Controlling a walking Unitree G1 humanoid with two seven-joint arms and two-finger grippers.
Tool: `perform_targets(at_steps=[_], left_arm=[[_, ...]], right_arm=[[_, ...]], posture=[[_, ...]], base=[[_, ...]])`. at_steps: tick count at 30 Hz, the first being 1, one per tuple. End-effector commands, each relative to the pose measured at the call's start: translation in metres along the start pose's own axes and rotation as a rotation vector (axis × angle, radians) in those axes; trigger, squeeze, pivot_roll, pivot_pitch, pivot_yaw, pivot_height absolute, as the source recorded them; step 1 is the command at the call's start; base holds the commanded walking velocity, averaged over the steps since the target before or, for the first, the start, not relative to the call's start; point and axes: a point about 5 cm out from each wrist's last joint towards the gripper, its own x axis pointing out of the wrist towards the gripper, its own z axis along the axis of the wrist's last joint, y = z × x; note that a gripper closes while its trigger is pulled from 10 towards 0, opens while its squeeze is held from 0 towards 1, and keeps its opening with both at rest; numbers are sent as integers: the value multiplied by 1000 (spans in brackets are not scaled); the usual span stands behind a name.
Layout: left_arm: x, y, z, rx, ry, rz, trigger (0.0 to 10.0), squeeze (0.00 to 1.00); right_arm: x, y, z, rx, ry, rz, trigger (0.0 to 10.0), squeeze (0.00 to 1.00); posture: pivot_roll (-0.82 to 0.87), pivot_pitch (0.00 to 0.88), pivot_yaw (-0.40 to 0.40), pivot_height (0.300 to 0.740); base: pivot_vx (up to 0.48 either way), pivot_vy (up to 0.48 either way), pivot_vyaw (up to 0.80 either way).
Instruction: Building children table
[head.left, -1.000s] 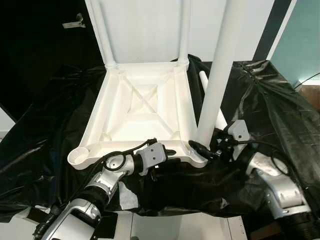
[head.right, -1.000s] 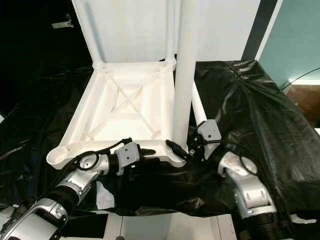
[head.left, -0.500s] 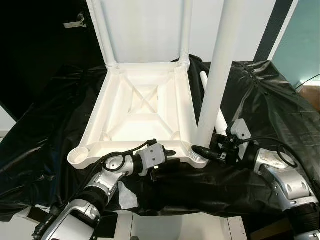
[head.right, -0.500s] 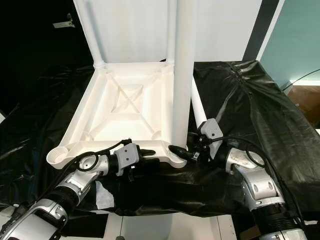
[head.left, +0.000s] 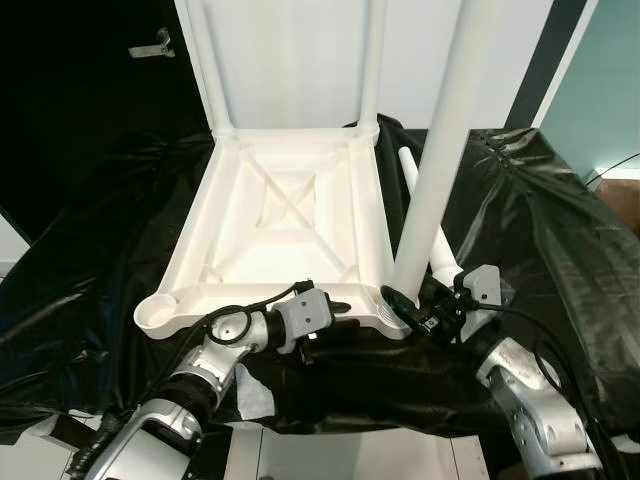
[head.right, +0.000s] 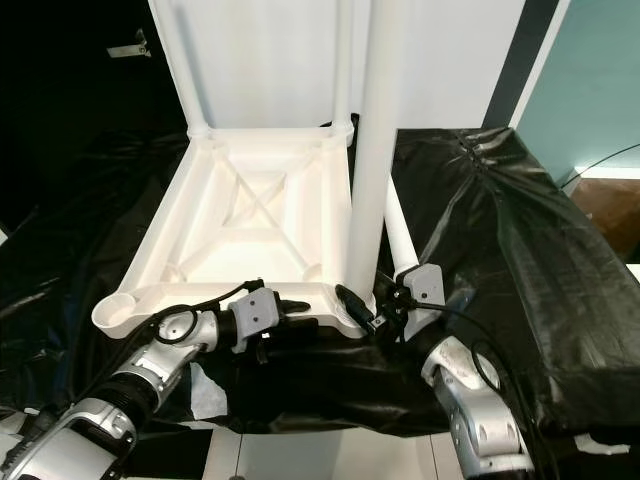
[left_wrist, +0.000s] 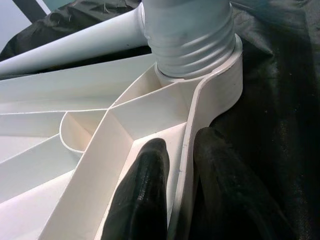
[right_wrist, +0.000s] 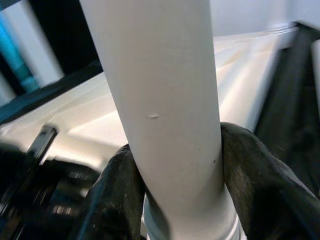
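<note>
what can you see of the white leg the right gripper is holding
The white leg is a smooth round tube, plastic by its look, standing nearly upright and running out of the picture's top. Its ribbed, threaded foot sits in the near right corner socket of the upturned tabletop. The right gripper clasps it just above the thread, one black finger on each side.

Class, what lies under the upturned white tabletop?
A crinkled black plastic sheet spreads beneath the tabletop. A table supports that sheet.
</note>
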Motion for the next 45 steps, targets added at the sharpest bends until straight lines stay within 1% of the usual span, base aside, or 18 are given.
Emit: perform_targets(at_steps=[1, 7, 10, 11, 12, 13, 17, 18, 21, 22, 24, 25, 28, 31, 36, 41, 43, 45], left_arm=[[1, -37, -26, -58, 116, -213, 10000, 0], [3, -38, -25, -58, 113, -214, 10000, 0], [5, -38, -23, -54, 108, -217, 10000, 0], [6, -39, -23, -54, 106, -219, 10000, 0], [6, -39, -23, -54, 106, -219, 10000, 0], [6, -39, -23, -53, 105, -220, 10000, 0], [6, -40, -22, -55, 104, -222, 10000, 0], [6, -41, -23, -56, 104, -222, 10000, 0], [6, -43, -23, -60, 105, -222, 10000, 0], [7, -43, -23, -62, 104, -223, 10000, 0], [7, -43, -23, -62, 104, -223, 10000, 0], [7, -44, -23, -63, 103, -223, 10000, 0], [7, -44, -23, -64, 103, -223, 10000, 0], [7, -44, -24, -54, 114, -233, 10000, 0], [13, -42, -19, -43, 104, -237, 10000, 0], [14, -42, -18, -41, 102, -237, 10000, 0], [12, -42, -19, -47, 101, -230, 10000, 0], [11, -42, -19, -52, 98, -227, 10000, 0]], right_arm=[[-3, -13, -6, 49, 0, -235, 0, 0], [-6, -19, -6, 20, -11, -455, 0, 0], [-6, -19, -2, 12, -24, -484, 0, 0], [-6, -16, -3, 8, -8, -466, 5529, 0], [-6, -16, -3, 8, -8, -466, 5529, 0], [-5, -14, -5, 14, 10, -435, 10000, 0], [-3, -9, -6, 6, 28, -382, 10000, 0], [-2, -9, -4, 1, 20, -372, 10000, 1000], [0, -3, -4, -3, 19, -298, 10000, 1000], [2, -1, -3, -11, 18, -259, 10000, 761], [2, -1, -3, -11, 18, -259, 10000, 761], [2, 1, -3, -17, 17, -236, 10000, 0], [3, 1, 2, -108, -15, -167, 10000, 0], [11, -9, 10, -210, 2, 130, 10000, 0], [10, -10, 8, -172, 128, 451, 10000, 0], [7, -14, 5, -185, 198, 550, 10000, 0], [8, -21, 4, -208, 249, 615, 0, 0], [8, -24, 4, -212, 272, 640, 0, 0]], posture=[[-23, 10, -4, 740], [-24, 12, -2, 740], [-28, 12, -2, 740], [-30, 14, -2, 740], [-30, 14, -2, 740], [-30, 14, -3, 740], [-33, 17, -4, 740], [-33, 19, -10, 740], [-32, 21, -12, 740], [-32, 21, -12, 740], [-32, 21, -12, 740], [-32, 21, -12, 740], [-33, 22, -12, 740], [-48, 20, -6, 740], [-43, 20, -10, 740], [-40, 15, -13, 740], [-36, 18, -14, 740], [-36, 18, -14, 740]], base=[[0, 0, 0], [0, 0, 0], [0, 0, 0], [0, 0, 0], [0, 0, 0], [0, 0, 0], [0, 0, 0], [0, 0, 0], [0, 0, 0], [0, 0, 0], [0, 0, 0], [0, 0, 0], [0, 0, 0], [0, 0, 0], [0, 0, 0], [0, 0, 0], [0, 0, 0], [0, 0, 0]])
